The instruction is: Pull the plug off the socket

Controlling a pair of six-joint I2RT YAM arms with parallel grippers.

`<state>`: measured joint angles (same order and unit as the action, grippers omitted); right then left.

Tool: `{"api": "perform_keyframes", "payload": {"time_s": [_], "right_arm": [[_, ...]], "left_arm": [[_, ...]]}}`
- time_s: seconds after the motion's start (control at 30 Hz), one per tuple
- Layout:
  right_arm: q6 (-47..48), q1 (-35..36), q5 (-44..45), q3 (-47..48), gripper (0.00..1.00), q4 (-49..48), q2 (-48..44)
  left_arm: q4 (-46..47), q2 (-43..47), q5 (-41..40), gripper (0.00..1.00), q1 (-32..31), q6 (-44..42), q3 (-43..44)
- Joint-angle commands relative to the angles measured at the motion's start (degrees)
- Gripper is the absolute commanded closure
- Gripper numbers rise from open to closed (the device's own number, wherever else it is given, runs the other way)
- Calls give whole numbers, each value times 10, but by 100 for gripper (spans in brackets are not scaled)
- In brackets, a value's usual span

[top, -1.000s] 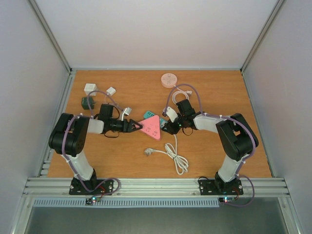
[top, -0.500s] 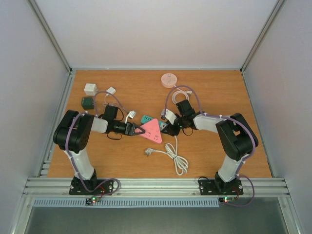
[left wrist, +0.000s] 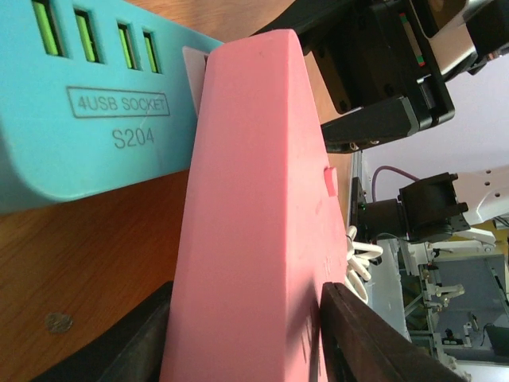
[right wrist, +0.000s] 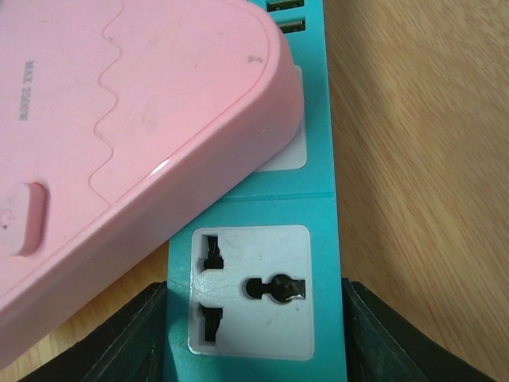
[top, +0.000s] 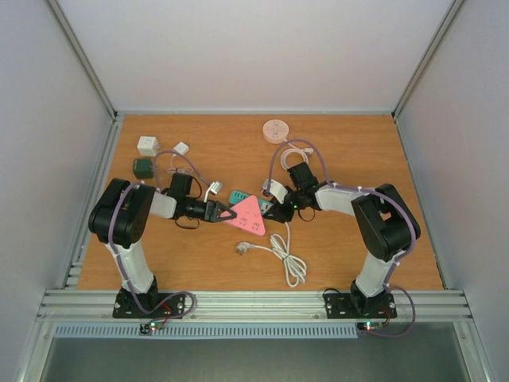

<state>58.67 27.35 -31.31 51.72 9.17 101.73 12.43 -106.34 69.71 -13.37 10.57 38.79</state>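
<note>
gripping the pink plug point(top: 248, 213) at its left corner, the left claw point(top: 220, 211) is clamped on its two sides. the right claw point(top: 275, 210) is clamped across the teal socket strip point(right wrist: 318, 159). the plug sits partly over that strip, in the middle of the table point(top: 358, 151), between the claws.

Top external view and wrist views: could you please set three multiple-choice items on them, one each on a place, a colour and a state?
1. Where does the round pink disc lie?
A. on the far side of the table
B. between the arm bases
C. on top of the strip

2. What colour is the power strip?
A. white
B. teal
C. black

3. How does the right tool stand?
A. shut on the power strip
B. open, holding nothing
C. shut on a white cable

Answers:
1. A, it sits near the back edge in the top view.
2. B, both wrist views show a teal body.
3. A, it clamps the strip's sides.
</note>
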Motion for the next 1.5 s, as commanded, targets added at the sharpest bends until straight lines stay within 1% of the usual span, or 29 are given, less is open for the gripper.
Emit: {"api": "perform_keyframes", "payload": {"time_s": [0.0, 0.07, 0.2, 0.37, 0.47, 0.57, 0.83, 0.87, 0.9, 0.93, 1.0, 1.03, 1.07, 1.1, 1.23, 1.27, 1.3, 1.33, 1.37, 1.43, 1.47], "right_arm": [[13, -4, -6, -3, 75, 64, 30], [13, -6, -7, -1, 75, 66, 32], [11, -12, -16, 7, 76, 74, 36], [10, -16, -19, 11, 76, 76, 40], [6, -17, -16, 11, 76, 73, 40], [-1, -17, -10, 11, 76, 67, 43], [-12, -17, 5, 8, 76, 53, 53], [-13, -17, 5, 9, 76, 53, 52], [-13, -17, 5, 10, 76, 53, 52], [-15, -18, 5, 11, 76, 53, 51], [-19, -22, 3, 13, 76, 55, 50], [-21, -24, 3, 15, 76, 56, 48], [-23, -27, 3, 16, 76, 57, 47], [-24, -29, 4, 20, 76, 60, 45], [-26, -41, 9, 23, 76, 71, 39], [-26, -44, 11, 23, 76, 71, 36], [-27, -47, 12, 22, 76, 72, 33], [-29, -50, 14, 22, 76, 73, 32], [-30, -52, 14, 23, 76, 75, 31], [-32, -56, 14, 22, 76, 78, 27], [-33, -57, 14, 21, 76, 79, 26]], "left_arm": [[55, -8, 23, 56, -3, 6, -13], [73, -1, 25, 60, -3, 8, -22], [113, 10, 25, 64, -4, 9, -43], [124, 9, 34, 68, -4, 8, -45], [135, 10, 43, 73, -4, 15, -47], [191, 13, 55, 76, -4, 50, -60], [467, 22, 80, 83, -4, 224, -122], [506, 17, 82, 84, -4, 257, -127], [550, 10, 85, 85, -3, 288, -132], [633, -2, 87, 86, -3, 316, -136], [820, -36, 90, 88, -2, 430, -145], [880, -57, 93, 89, -2, 508, -141], [888, -65, 92, 92, 0, 549, -136], [889, -66, 83, 93, 4, 568, -135], [864, -61, 70, 95, 17, 570, -127], [847, -56, 68, 96, 19, 568, -125], [810, -50, 66, 96, 22, 556, -121], [751, -38, 62, 98, 23, 538, -114], [662, -21, 55, 99, 24, 502, -107], [331, 28, 10, 99, 25, 358, -68], [129, 52, -21, 99, 23, 239, -29]]}}
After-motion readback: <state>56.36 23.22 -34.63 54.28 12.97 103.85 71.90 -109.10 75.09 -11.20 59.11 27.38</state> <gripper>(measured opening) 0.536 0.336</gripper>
